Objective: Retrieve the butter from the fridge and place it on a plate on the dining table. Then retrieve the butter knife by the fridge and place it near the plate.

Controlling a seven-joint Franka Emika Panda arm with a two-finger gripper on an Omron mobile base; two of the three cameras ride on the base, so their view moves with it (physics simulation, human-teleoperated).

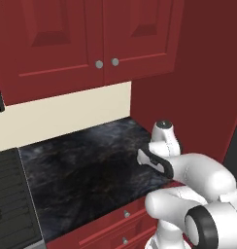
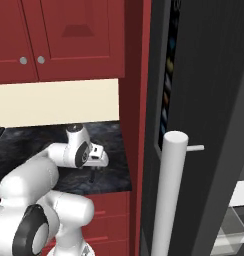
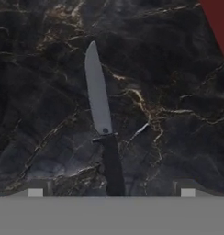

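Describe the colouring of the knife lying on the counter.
The slim butter knife has a pale grey blade and a black handle; the hand view shows it best.

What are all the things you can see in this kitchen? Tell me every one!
butter knife: one, grey blade with dark handle, lying flat on the counter right under the hand, between the two finger tips in the hand view.
counter: one, black marble-look, below the wall cabinets.
wall cabinets: two doors showing, red, with small round silver knobs, above the counter.
drawers: red, with silver knobs, under the counter.
backsplash: one cream strip between cabinets and counter.
fridge: one, dark grey, to the right of the counter, with a long pale bar handle.
gripper: one, white with dark finger tips, jaws open, hanging above the counter over the knife.
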